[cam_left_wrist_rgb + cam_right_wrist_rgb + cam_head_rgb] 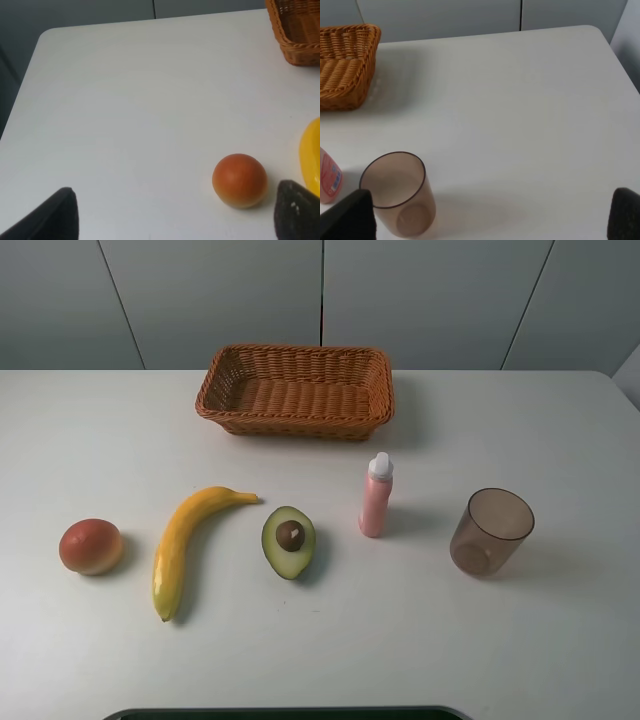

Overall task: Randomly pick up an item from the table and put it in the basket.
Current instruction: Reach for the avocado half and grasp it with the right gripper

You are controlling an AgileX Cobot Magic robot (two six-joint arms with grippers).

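The halved avocado lies cut side up on the white table, near the front middle, its brown pit showing. The wicker basket stands empty at the back middle; a corner of it shows in the left wrist view and in the right wrist view. Neither gripper shows in the exterior high view. My left gripper is open and empty, its dark fingertips wide apart above the table's left front. My right gripper is open and empty, with fingertips at the frame corners.
A round red-orange fruit lies at the front left. A yellow banana lies between it and the avocado. A pink bottle stands right of the avocado. A translucent brown cup stands at the right.
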